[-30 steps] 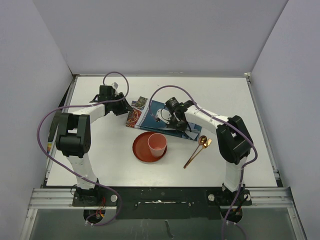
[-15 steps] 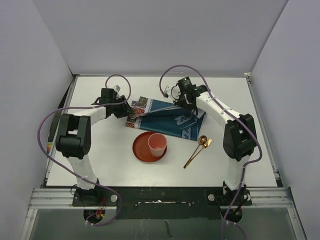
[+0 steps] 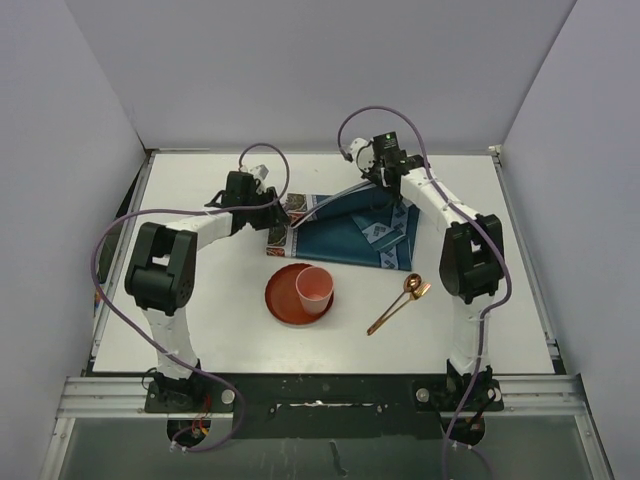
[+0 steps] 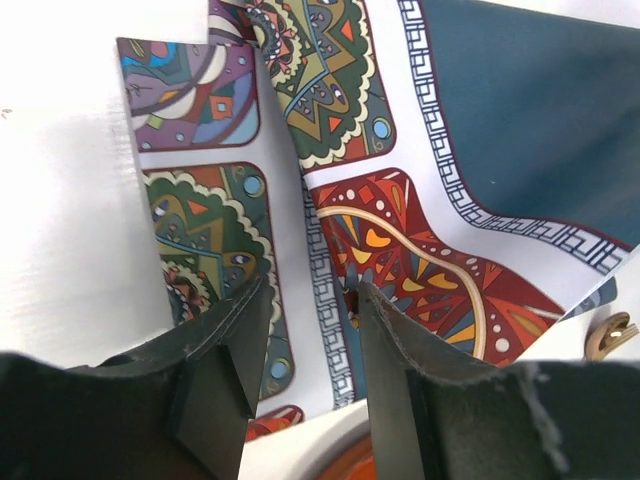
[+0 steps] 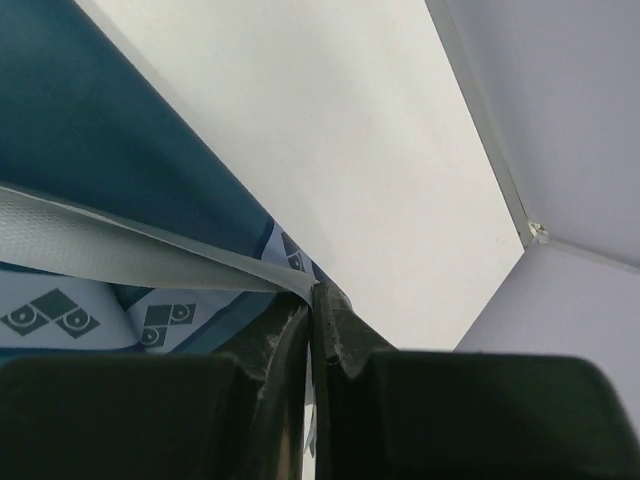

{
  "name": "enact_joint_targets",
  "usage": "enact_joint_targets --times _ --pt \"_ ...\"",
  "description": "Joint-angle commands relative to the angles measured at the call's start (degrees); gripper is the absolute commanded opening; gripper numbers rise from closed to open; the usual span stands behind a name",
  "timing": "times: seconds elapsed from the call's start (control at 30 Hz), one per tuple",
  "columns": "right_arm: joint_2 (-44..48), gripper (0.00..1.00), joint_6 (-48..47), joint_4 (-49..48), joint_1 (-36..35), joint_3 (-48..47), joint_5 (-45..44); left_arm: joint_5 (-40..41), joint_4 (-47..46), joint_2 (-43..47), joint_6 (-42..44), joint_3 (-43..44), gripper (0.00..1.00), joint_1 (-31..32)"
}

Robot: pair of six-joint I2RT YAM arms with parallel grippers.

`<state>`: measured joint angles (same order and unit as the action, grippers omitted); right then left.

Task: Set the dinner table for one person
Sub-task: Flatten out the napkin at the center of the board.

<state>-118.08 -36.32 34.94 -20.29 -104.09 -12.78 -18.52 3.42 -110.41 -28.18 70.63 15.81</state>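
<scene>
While right end effector (image 5: 312, 296) pinches placemat (image 3: 345, 238), left end effector (image 4: 306, 305) gapes; dinner table (image 3: 232, 332) white.

Left claw (image 4: 308, 305) at the lower edge of the frame, jaws standing apart, dark fingers (image 4: 232, 345) on either side of a strip of patterned border. Contact with it cannot be determined.

Placemat (image 4: 520, 110): teal field upper right, multicoloured end panels, creased along the left panels.

White bench (image 4: 60, 200) at left.

Orange plate rim (image 4: 345, 465) low between the fingers.

Copper utensil tip (image 4: 608, 335) at the right edge.
</scene>
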Motion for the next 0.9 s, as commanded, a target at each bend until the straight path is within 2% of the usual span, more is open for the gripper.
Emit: enact_joint_targets --times 0.0,0.23,0.43,0.6,0.63,0.7,0.73,0.8,0.83,0.87 --pt "-2.78 0.0 -0.83 -9.3 0.81 -4.17 -5.34 -0.68 -3.84 -3.99 -1.43 2.78 0.39 -0.57" --pt "-9.6 0.0 0.96 -9.14 3.07 -10.02 -6.8 0.34 -2.54 -3.1 1.32 2.3 0.39 -0.87" --pt "-12.6 0.0 1.77 -12.63 3.3 -8.25 -10.05 0.52 -2.57 -3.08 1.55 2.19 0.39 -1.37" --pt "-15.03 0.0 3.88 -13.38 4.59 -10.42 -13.21 0.68 -2.96 -2.46 1.44 2.05 0.39 -1.99" --pt "-15.0 0.04 4.15 -13.52 4.8 -10.5 -13.39 0.69 -3.04 -2.17 1.53 1.99 0.39 -2.08" --pt "-14.71 0.19 4.1 -14.04 5.16 -10.18 -13.47 0.54 -3.02 -1.77 1.76 2.12 0.39 -2.2" --pt "-14.4 0.3 3.95 -14.65 5.21 -9.79 -14.04 0.51 -2.94 -1.68 1.93 2.26 0.39 -2.21" --pt "-13.62 0.58 3.48 -16.87 5.22 -8.39 -15.53 0.31 -2.73 -1.79 2.07 2.63 0.39 -2.27" --pt "-13.23 0.64 3.08 -18.21 5.18 -7.54 -16.36 0.21 -2.65 -1.96 2.08 2.85 0.39 -2.28" --pt "-13.0 0.65 2.66 -19.17 5.3 -7.03 -17.26 0.1 -2.63 -2.18 2.04 2.99 0.39 -2.21"
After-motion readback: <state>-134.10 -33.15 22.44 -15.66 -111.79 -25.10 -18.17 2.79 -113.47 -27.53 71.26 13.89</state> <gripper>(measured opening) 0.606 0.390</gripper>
